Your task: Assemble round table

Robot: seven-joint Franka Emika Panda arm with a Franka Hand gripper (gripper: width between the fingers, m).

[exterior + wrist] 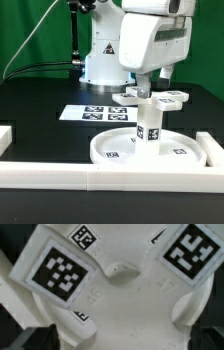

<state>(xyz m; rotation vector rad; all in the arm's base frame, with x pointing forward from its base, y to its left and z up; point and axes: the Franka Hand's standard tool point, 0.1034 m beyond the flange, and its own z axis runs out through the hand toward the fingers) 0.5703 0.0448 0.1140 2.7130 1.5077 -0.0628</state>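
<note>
Green backdrop (40, 30), probably cloth, behind black table (40, 100).

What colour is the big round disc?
White, with black-and-white square tags; the round disc shows best in the exterior view.

Bright even light; wrist view soft, blurred.

I see the round disc (118, 150) in plain white, with small black-and-white square tags inside its rim. The post (147, 120) standing on it is white too, wearing black-and-white tags on its side. The cross piece (160, 98) above is white with the same tag pattern; my wrist view shows its tags (56, 270) as black squares with white blocky marks, white-bordered. The marker board (97, 114) is white with black tags. The table (40, 110) is black, the border bars (100, 176) white, the backdrop (30, 30) green.
</note>
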